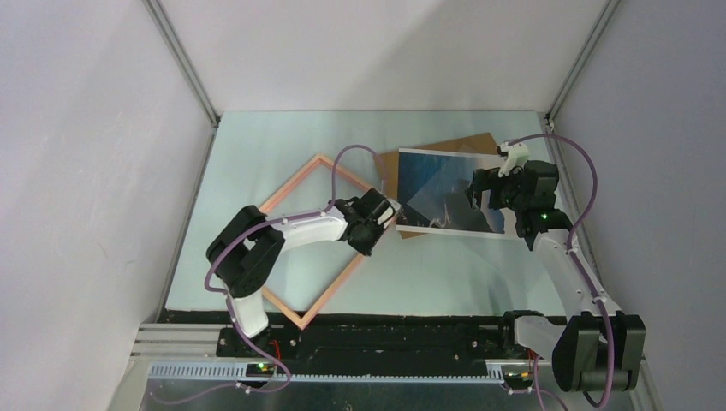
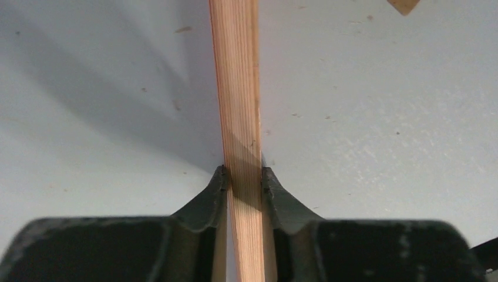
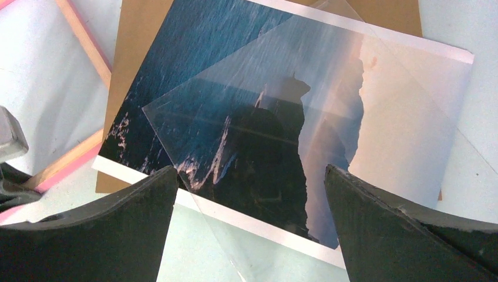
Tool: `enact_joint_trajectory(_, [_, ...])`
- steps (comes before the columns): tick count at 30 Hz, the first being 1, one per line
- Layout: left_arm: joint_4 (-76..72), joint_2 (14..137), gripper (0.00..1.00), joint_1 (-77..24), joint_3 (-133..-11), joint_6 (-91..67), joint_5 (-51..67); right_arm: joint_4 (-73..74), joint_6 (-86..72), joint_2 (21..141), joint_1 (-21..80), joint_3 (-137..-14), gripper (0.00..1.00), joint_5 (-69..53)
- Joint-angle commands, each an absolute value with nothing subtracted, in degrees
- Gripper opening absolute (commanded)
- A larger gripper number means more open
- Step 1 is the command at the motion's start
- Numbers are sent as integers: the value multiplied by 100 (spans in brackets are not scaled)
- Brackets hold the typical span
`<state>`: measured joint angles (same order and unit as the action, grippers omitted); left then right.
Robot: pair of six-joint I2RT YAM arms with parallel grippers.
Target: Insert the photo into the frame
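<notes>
The pink frame (image 1: 291, 183) lies as a diamond on the table at centre left. My left gripper (image 1: 387, 211) is shut on its right rail, and the left wrist view shows the wooden rail (image 2: 239, 88) pinched between the fingers of that gripper (image 2: 244, 176). The photo (image 1: 437, 184), a blue seascape with dark cliffs, lies face up to the right of the frame. It shows large in the right wrist view (image 3: 235, 76). My right gripper (image 1: 479, 193) hovers over the photo's right part, open and empty (image 3: 249, 176).
The brown backing board (image 1: 467, 144) lies under the photo, its edge showing in the right wrist view (image 3: 138, 35). A clear pane (image 3: 329, 88) lies tilted on top of the photo. White walls close in the table on three sides.
</notes>
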<state>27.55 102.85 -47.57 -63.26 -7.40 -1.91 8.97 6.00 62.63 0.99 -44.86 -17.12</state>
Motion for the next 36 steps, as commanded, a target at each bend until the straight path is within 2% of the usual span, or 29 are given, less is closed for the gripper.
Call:
enact_joint_trajectory(1, [2715, 10422, 11, -4326, -6434, -889, 43, 649, 589, 6359, 92, -4489, 99, -1801])
enact_joint_trajectory(3, [2723, 10436, 3, -4124, -6434, -941, 184, 637, 595, 6390, 100, -4489, 99, -1802])
enact_joint_trajectory(5, [2720, 10447, 0, -3951, -6440, -987, 267, 621, 593, 6423, 115, -4483, 99, -1793])
enact_joint_trajectory(21, [2627, 11090, 0, -3121, -6868, -1771, 1056, 397, 837, 6967, 956, -4486, 99, -1448])
enact_joint_trajectory(27, [2434, 11112, 0, -3024, -6818, -2357, 1278, 200, 1088, 7426, 1487, -4551, 99, -1294])
enact_joint_trajectory(36, [2250, 11057, 0, -2999, -6612, -3060, 1212, 78, 1189, 7866, 1651, -4666, 99, -1259])
